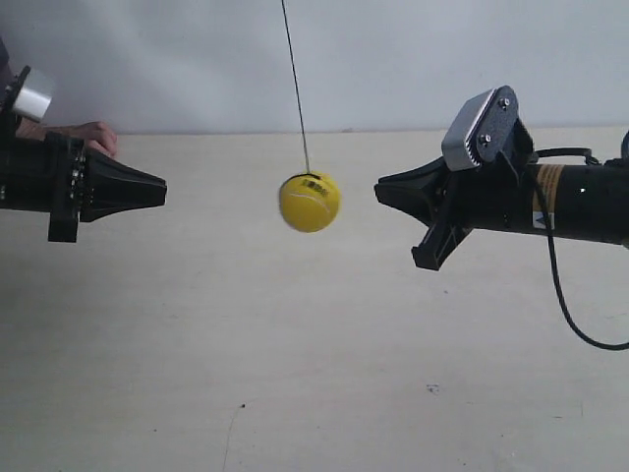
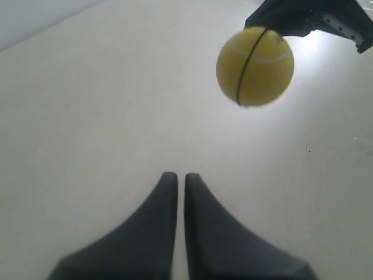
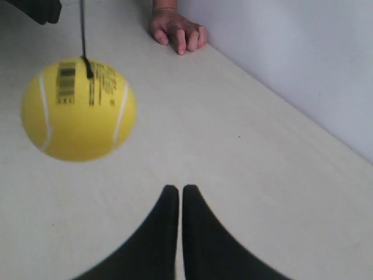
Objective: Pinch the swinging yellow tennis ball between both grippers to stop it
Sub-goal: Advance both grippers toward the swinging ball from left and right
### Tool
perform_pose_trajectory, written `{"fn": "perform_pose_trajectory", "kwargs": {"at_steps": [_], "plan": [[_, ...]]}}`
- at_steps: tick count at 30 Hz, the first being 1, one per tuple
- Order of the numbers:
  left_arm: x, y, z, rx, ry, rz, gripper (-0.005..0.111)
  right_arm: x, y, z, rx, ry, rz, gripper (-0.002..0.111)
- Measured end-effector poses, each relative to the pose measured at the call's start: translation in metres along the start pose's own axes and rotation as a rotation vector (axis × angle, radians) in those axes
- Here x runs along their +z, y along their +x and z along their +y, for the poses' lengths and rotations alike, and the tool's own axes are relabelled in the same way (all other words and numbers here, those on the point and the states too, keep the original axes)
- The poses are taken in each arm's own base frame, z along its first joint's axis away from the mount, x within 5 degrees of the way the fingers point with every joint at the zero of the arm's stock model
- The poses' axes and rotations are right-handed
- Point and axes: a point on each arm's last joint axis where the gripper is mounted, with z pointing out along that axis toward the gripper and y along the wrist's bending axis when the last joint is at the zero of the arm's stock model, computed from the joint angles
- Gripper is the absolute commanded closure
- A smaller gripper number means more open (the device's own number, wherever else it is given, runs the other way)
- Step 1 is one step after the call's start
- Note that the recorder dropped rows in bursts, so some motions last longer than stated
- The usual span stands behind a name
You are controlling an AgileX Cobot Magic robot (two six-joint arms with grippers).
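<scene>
The yellow tennis ball [image 1: 310, 202] hangs in the air on a thin dark string [image 1: 295, 88] above the table, between the two arms and touching neither. My left gripper [image 1: 162, 190] points at it from the exterior view's left, jaws shut, a wide gap away. My right gripper [image 1: 378, 189] points from the exterior view's right, jaws shut, a bit closer. In the left wrist view the ball [image 2: 254, 67] floats well beyond my shut tips [image 2: 176, 176], off to one side. The right wrist view shows the ball [image 3: 78, 109] with its barcode print, off to the side of my shut tips [image 3: 175, 188].
A person's hand [image 1: 93, 136] rests on the pale table [image 1: 314, 374] by the white wall, behind the left arm; it also shows in the right wrist view [image 3: 178, 29]. A black cable [image 1: 565, 295] loops below the right arm.
</scene>
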Motion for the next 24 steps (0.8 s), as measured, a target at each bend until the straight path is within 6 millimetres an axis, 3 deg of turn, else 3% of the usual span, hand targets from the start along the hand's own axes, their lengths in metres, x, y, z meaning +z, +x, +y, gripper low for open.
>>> {"fn": "perform_pose_trajectory", "kwargs": {"at_steps": [24], "plan": [[0.012,-0.007,-0.007,0.025,0.059,-0.005,0.102,0.000,-0.010,0.004,0.021,-0.071,-0.096,0.108]]}}
